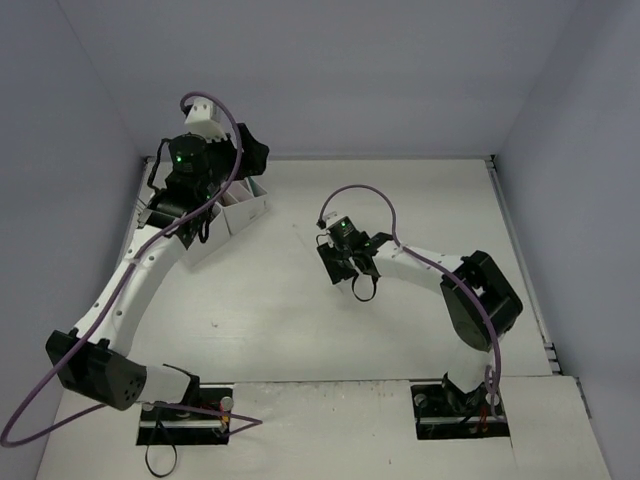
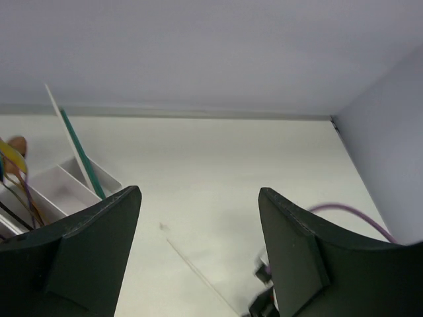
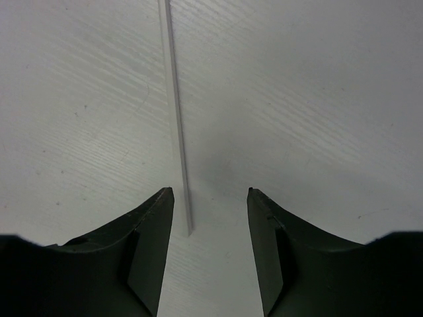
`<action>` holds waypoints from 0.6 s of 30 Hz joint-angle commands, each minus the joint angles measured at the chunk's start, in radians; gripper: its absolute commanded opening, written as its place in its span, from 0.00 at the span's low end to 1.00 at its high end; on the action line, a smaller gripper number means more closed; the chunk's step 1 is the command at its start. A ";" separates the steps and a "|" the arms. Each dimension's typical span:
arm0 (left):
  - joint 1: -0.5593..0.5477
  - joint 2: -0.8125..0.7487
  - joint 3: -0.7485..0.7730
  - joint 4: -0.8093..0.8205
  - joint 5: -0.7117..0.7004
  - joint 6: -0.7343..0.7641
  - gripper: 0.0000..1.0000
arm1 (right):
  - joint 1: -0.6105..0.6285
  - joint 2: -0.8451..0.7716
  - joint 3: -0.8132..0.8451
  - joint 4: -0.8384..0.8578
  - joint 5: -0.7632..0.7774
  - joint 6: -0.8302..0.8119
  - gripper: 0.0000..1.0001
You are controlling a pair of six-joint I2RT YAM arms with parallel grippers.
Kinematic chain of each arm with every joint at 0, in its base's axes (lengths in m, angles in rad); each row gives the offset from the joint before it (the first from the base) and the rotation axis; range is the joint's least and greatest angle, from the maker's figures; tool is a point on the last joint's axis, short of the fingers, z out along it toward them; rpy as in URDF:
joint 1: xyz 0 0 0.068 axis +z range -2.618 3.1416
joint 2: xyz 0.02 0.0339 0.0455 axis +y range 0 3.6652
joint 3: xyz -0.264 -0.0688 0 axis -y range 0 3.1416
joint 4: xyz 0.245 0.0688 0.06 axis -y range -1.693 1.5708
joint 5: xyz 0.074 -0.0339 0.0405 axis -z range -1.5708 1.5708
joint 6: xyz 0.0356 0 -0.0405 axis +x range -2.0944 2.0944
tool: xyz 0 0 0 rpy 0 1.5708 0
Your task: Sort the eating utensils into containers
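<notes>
Below, right tool (image 3: pixel 209 198) straddles a white stick (image 3: pixel 174 119).

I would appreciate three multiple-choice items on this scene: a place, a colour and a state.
1. Where does the white caddy stand?
A. far left of the table, by the left gripper
B. near right corner
C. between the arm bases

2. What colour is the thin stick lying between the jaws of the right gripper?
A. black
B. white
C. pink

3. How do the jaws of the left gripper stand?
A. shut on a fork
B. shut, empty
C. open, empty

1 A: the top view shows it there.
2 B: it is pale against the table in the right wrist view.
3 C: there is a wide gap with nothing in it.
</notes>
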 commanded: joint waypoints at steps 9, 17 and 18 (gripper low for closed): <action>-0.123 -0.250 -0.273 -0.194 0.075 -0.107 0.69 | 0.034 0.090 0.084 -0.021 0.006 0.014 0.41; -0.126 -0.323 -0.401 -0.219 0.090 -0.159 0.69 | 0.036 0.133 0.089 -0.021 0.006 0.024 0.27; -0.126 -0.324 -0.411 -0.217 0.100 -0.170 0.69 | 0.037 0.138 0.091 -0.022 0.006 0.023 0.21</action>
